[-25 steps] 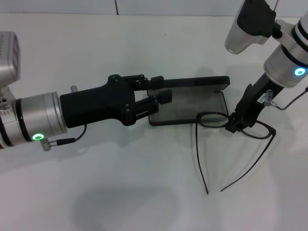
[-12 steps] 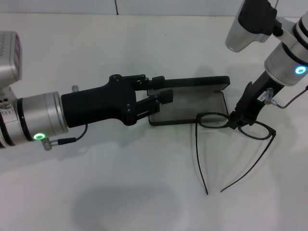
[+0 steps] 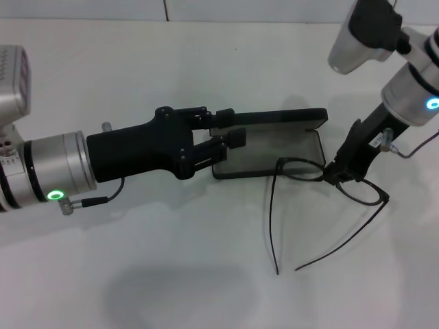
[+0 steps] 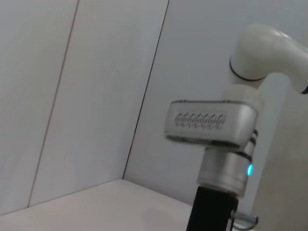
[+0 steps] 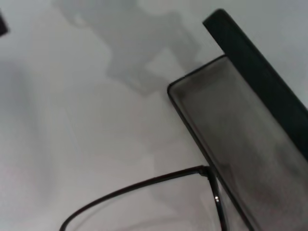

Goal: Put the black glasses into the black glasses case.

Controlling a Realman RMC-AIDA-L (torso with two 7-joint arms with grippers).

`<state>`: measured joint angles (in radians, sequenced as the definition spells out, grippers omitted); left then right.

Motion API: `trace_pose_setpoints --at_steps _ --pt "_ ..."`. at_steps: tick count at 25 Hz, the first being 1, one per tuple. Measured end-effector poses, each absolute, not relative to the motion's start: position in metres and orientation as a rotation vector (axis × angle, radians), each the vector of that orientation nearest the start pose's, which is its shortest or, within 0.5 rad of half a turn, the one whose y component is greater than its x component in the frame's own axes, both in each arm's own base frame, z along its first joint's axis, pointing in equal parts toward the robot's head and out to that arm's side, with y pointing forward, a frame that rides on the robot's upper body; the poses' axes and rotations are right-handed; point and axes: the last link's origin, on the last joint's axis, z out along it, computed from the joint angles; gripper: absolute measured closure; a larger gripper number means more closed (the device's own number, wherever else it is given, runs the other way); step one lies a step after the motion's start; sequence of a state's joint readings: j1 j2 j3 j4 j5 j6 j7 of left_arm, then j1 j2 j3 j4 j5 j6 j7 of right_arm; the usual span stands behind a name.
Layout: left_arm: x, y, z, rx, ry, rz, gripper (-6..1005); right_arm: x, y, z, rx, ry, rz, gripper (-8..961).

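Observation:
The black glasses case [image 3: 274,152] lies open mid-table, its lid [image 3: 278,116] raised along the far side and its grey lining showing. My left gripper [image 3: 230,129] reaches in from the left and hovers part open above the case's left end. The black glasses [image 3: 288,162] hang tilted at the case's right end, one lens rim over the tray's corner and both temple arms trailing toward me. My right gripper [image 3: 337,175] is shut on the frame near the bridge. The right wrist view shows a lens rim [image 5: 144,183] next to the case [image 5: 231,130] corner.
The white table [image 3: 171,260] spreads out around the case. Both temple tips reach down to about the table's middle front. The left wrist view shows only the right arm [image 4: 211,139] against a pale wall.
My right gripper has carried the glasses a little left toward the case. The temple arms swung left with them. The left arm and the case have not moved.

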<state>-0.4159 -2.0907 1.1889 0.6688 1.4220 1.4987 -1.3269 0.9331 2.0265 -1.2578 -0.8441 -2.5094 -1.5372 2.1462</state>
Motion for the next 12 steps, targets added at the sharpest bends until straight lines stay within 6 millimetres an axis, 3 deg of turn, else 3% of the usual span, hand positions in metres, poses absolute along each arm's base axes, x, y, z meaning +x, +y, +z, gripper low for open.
trace_pose_setpoints --at_steps 7,12 --pt "-0.215 0.306 -0.024 -2.674 -0.541 -1.165 698 0.141 0.361 0.012 -3.008 0.477 -0.346 882" --pt "-0.205 0.294 -0.012 -2.677 -0.491 -1.343 706 0.149 0.335 0.046 -2.984 0.406 -0.022 882"
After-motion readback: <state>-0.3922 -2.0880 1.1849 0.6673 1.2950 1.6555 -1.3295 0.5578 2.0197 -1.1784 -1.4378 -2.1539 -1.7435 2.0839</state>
